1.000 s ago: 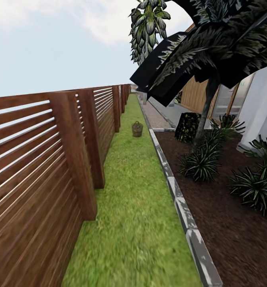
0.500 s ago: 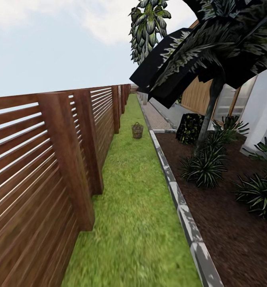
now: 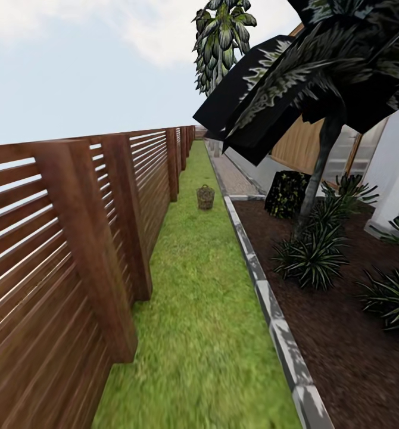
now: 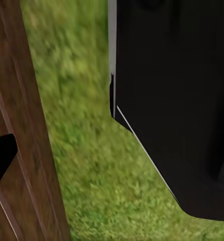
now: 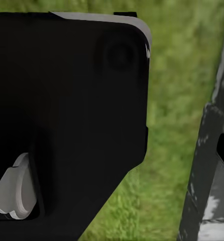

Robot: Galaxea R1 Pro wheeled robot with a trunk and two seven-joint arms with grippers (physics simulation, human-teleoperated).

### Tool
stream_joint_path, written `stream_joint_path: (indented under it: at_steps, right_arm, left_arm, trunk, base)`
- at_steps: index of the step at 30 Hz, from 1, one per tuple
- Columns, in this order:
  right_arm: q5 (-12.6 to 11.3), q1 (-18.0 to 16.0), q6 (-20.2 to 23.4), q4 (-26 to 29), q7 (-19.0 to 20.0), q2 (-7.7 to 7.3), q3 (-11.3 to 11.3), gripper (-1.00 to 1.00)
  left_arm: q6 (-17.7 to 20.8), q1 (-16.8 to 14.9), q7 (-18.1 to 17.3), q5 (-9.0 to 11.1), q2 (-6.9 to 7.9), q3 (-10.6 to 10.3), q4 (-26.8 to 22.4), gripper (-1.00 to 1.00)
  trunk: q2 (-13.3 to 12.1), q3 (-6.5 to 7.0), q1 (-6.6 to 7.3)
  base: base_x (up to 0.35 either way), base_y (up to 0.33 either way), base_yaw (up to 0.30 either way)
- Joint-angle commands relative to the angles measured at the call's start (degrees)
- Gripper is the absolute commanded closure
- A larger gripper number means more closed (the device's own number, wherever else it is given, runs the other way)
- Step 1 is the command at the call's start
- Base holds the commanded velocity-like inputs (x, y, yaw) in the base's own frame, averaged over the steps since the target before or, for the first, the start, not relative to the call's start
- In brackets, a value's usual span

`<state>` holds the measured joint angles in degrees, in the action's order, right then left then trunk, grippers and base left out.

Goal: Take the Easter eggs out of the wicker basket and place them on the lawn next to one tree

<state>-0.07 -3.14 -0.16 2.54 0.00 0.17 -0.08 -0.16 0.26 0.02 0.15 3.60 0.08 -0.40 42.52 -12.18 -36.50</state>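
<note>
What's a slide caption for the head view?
Narrow lawn strip between slatted fence and stone kerb, with the wicker basket standing far ahead.

- Head view: bright, even daylight under a pale, hazy sky (image 3: 74,65); no hard cast shadows on the lawn (image 3: 205,286).
- Palm fronds (image 3: 318,71) render very dark, almost black.
- Near grass and the fence (image 3: 56,268) smear toward the lower edge.
- Both wrist views are soft and blurred, the grass (image 4: 82,125) out of focus beside flat black robot body (image 5: 67,115).
</note>
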Motion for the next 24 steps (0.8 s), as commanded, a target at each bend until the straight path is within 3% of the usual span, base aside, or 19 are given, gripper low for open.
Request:
stream_joint_path:
  at_steps: [1, 24]
  right_arm:
    - [-0.01, -0.02, -0.02, 0.01, 0.00, 0.01, -0.01, -1.00]
    - [0.03, -0.02, -0.02, 0.05, 0.00, 0.01, -0.01, -1.00]
  left_arm:
    - [-0.02, 0.00, 0.03, 0.02, 0.02, 0.00, -0.04, -1.00]
    - [-0.02, 0.00, 0.01, 0.01, 0.01, 0.00, -0.04, -1.00]
  trunk:
    - [0.05, -0.06, -0.04]
    - [0.05, -0.06, -0.04]
  base:
    - [0.323, 0.000, 0.000]
    - [0.323, 0.000, 0.000]
